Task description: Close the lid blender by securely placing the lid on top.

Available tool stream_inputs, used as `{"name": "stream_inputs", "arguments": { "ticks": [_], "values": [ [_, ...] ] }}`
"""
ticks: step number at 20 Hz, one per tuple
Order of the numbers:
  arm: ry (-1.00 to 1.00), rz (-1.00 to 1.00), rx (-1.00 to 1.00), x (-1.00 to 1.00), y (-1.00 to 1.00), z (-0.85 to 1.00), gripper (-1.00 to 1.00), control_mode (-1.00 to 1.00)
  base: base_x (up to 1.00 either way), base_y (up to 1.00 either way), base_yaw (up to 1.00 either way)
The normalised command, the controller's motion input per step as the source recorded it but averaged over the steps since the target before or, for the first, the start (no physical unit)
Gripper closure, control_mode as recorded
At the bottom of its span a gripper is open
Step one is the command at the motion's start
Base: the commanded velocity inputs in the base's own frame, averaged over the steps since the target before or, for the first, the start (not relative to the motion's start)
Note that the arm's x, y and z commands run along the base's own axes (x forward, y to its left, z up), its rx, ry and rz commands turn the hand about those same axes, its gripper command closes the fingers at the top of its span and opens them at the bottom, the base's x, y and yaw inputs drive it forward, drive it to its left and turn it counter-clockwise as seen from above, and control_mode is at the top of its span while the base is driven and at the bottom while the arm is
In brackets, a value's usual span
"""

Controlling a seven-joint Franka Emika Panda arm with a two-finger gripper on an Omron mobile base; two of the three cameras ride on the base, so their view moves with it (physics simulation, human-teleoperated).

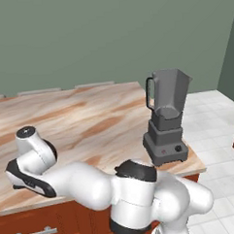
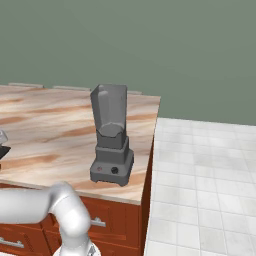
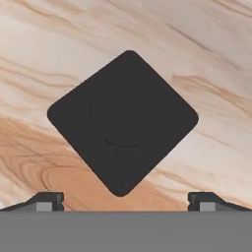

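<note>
the gripper [image 3: 125, 204] hangs with its jaws spread wide and empty, right over the lid [image 3: 123, 123], which lies flat on the marble counter [image 3: 206, 59] with its corners turned toward the fingers. the lid looks light, stiff and thin, likely slick; grip it across two opposite flat edges. the blender [image 1: 166, 117] stands well apart at the counter's right end, its jar open.

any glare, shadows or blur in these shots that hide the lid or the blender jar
Hand view: flat black square lid is sharp, but so evenly dark that its raised round centre barely shows; no cast shadow on the marbled counter. Left base view: the dark grey blender with translucent jar is crisp, no glare. Right base view: same, soft even light.
</note>
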Motion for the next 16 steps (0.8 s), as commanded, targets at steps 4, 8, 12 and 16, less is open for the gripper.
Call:
{"name": "stream_inputs", "arguments": {
  "ticks": [4, 8, 12, 16],
  "values": [
    [0.0, 0.0, 0.02, 0.16, 0.17, -0.21, -1.0, -1.0, 0.0, 0.0, 0.0],
    [0.0, 0.0, 0.03, 0.12, 0.25, -0.24, -1.0, -1.0, 0.0, 0.0, 0.0],
    [0.0, 0.0, 0.04, 0.12, 0.19, -0.26, -1.0, -1.0, 0.0, 0.0, 0.0],
    [0.0, 0.0, 0.03, 0.27, 0.08, -0.16, -1.0, -1.0, 0.0, 0.0, 0.0]
  ]
}}
